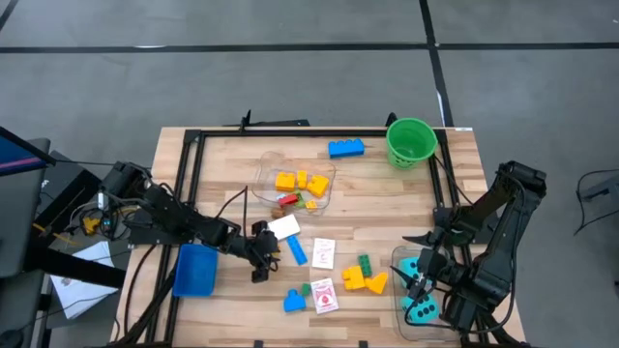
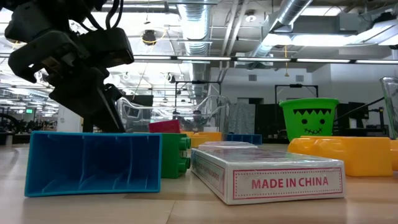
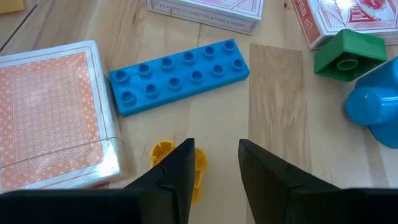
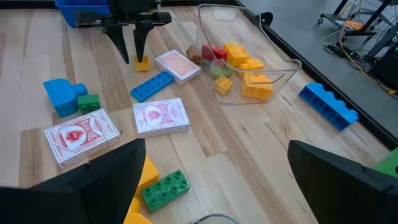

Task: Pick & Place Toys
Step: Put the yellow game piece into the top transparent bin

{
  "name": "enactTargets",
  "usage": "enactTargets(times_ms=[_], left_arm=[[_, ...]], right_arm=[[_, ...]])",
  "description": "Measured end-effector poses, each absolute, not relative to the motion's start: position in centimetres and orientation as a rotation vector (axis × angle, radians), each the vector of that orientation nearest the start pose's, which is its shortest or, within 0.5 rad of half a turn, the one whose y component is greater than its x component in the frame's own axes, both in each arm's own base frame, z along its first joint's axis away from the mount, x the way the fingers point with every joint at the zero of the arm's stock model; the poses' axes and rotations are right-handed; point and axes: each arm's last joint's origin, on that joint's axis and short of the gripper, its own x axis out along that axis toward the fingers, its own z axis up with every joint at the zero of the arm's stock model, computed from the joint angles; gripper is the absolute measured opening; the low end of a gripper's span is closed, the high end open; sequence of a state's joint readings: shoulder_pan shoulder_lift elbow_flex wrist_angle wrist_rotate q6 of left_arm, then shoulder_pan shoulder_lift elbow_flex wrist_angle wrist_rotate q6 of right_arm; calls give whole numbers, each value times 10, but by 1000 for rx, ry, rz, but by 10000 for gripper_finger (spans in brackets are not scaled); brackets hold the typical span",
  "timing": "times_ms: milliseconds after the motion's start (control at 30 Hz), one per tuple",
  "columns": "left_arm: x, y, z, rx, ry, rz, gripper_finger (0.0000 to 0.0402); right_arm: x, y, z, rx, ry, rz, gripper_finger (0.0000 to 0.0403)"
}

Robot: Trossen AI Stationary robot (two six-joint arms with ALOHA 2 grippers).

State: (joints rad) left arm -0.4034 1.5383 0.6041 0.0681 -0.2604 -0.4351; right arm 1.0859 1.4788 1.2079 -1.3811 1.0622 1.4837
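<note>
Toys lie scattered on the wooden table: a flat blue brick (image 3: pixel 180 74), a small yellow brick (image 3: pixel 163 151), card packs (image 1: pixel 323 252), a card box (image 3: pixel 50 118), and green (image 1: pixel 365 264) and yellow bricks (image 1: pixel 366 280). My left gripper (image 3: pixel 216 149) is open with a narrow gap, low over the table near the blue tray (image 1: pixel 196 269). One finger stands at the small yellow brick (image 4: pixel 142 62); bare wood shows between the fingers. My right gripper (image 4: pixel 216 149) hangs wide open above the clear tub (image 1: pixel 404 259) that holds teal dice (image 1: pixel 423 309). My left gripper slants down from the table's left side. One finger (image 3: pixel 183 162) stands right in front of the small yellow brick, which rests on the table outside the gap. Whether that finger touches the brick I cannot tell.
A second clear tub (image 1: pixel 295 182) with yellow, red and green bricks sits at the middle back. A long blue brick (image 1: pixel 345 148) and a green bucket (image 1: pixel 410 142) stand near the far edge. A black frame (image 1: pixel 189 184) runs round the table.
</note>
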Motion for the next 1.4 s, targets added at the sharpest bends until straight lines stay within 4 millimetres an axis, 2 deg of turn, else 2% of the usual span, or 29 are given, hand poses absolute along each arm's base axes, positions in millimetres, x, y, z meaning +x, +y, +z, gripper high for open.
enactTargets(times_ms=[633,967,1200,1300,1400], left_arm=[[247,-97,131,-133,852,63,117],[250,-97,120,-126,883,84,117],[250,-96,119,-116,877,104,117],[250,-96,118,-113,881,108,102],[249,-95,118,-105,887,116,66]], right_arm=[[135,202,277,-40,539,-471,384],[135,202,277,-38,539,-471,384],[135,202,277,-42,540,-469,384],[135,202,277,-44,540,-466,384],[135,202,277,-46,541,-465,384]])
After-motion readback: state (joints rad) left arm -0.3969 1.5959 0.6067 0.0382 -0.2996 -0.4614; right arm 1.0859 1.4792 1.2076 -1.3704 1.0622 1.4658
